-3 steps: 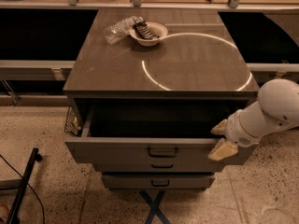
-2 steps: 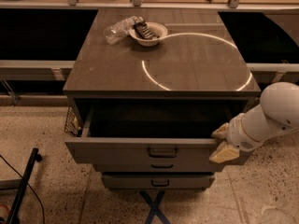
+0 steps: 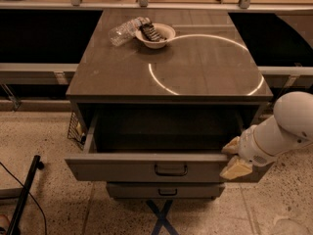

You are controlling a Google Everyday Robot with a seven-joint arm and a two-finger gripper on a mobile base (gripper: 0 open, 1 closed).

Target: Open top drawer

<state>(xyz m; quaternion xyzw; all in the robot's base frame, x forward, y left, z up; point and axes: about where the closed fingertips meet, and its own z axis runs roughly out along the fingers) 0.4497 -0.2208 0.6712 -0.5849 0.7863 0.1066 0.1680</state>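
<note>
The top drawer (image 3: 146, 166) of the grey-brown cabinet stands pulled well out, and its dark inside shows. A small black loop handle (image 3: 170, 170) sits at the centre of its front. My gripper (image 3: 234, 156), on a white arm coming in from the right, is at the right end of the drawer front, against its top edge.
A shallower drawer (image 3: 164, 190) with a black handle sits shut below. On the cabinet top (image 3: 195, 67) stand a white bowl (image 3: 155, 35) and a clear plastic bottle (image 3: 124, 30). A black pole (image 3: 24, 195) lies on the floor at left. A wire basket (image 3: 75, 130) hangs at the cabinet's left side.
The top drawer has slid a little further out towards the camera, and my gripper has moved with its right end.
</note>
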